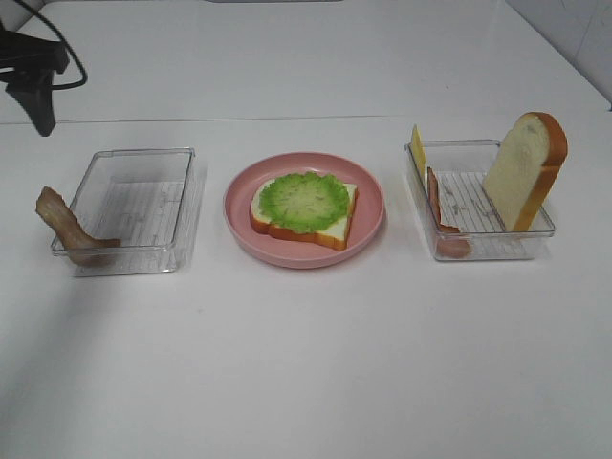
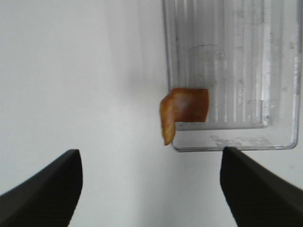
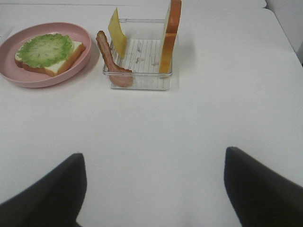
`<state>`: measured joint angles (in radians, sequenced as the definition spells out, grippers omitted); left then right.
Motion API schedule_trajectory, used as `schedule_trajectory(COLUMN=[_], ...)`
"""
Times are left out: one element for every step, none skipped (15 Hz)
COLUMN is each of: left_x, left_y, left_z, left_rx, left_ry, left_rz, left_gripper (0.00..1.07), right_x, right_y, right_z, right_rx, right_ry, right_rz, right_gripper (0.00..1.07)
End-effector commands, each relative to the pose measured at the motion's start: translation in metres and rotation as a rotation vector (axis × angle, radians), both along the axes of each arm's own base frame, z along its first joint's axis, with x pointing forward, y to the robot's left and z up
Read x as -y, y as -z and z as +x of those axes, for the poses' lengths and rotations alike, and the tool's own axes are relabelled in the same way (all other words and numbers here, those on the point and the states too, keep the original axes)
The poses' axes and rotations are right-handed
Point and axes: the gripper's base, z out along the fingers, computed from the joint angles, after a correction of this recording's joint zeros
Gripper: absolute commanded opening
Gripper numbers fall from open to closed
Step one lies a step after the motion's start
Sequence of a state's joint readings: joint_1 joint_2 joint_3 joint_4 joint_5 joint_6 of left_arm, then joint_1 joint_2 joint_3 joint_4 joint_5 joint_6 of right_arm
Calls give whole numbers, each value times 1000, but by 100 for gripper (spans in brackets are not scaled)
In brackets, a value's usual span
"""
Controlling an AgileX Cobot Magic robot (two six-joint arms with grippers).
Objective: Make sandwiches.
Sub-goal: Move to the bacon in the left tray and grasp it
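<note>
bread slice (image 1: pixel 327 229) with lettuce (image 1: pixel 304 201) flat on plate (image 1: pixel 369 206), awaiting layers | left of plate: bacon strip (image 1: pixel 65 226) draped over tray (image 1: pixel 143 153) rim, pinchable | right of plate: cheese (image 1: pixel 418 149), second bacon (image 1: pixel 437 203), top slice (image 1: pixel 524 168) propped upright in second tray (image 1: pixel 483 256) | my left gripper (image 2: pixel 149 157) and right gripper (image 3: pixel 154 156) released, empty

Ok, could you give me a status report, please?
Left gripper open, right gripper open, both empty. Bread and lettuce on plate. One bacon over rim of left tray; other bacon, cheese, second slice in right tray. Nothing blocking.
</note>
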<state>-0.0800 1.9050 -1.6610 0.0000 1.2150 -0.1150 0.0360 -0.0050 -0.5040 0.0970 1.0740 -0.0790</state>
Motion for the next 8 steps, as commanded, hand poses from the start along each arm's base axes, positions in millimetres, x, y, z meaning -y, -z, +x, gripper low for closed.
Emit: schedule_trajectory(left_x=[-22, -24, -23, -19, -16, -14, -13, -11], left_y=[13, 18, 23, 25, 27, 28, 35, 41], left_z=[-13, -13, -12, -11, -8, -6, -5, -3], left_rx=[-111, -105, -94, -76, -57, -53, -69, -85], left_ry=[-72, -84, -80, -75, -72, -69, -67, -64], left_rz=[-53, -83, -95, -115, -136, -140, -137, -136], left_gripper=[76, 76, 76, 76, 76, 76, 76, 76], right_x=[0, 0, 0, 0, 0, 0, 0, 0], right_y=[0, 0, 0, 0, 0, 0, 0, 0], right_z=[0, 0, 0, 0, 0, 0, 0, 0], right_rx=[20, 20, 20, 20, 20, 20, 20, 20], right_ry=[8, 8, 8, 9, 9, 9, 9, 9], right_rz=[0, 0, 0, 1, 1, 1, 1, 0], right_gripper=[76, 76, 76, 76, 76, 76, 76, 76])
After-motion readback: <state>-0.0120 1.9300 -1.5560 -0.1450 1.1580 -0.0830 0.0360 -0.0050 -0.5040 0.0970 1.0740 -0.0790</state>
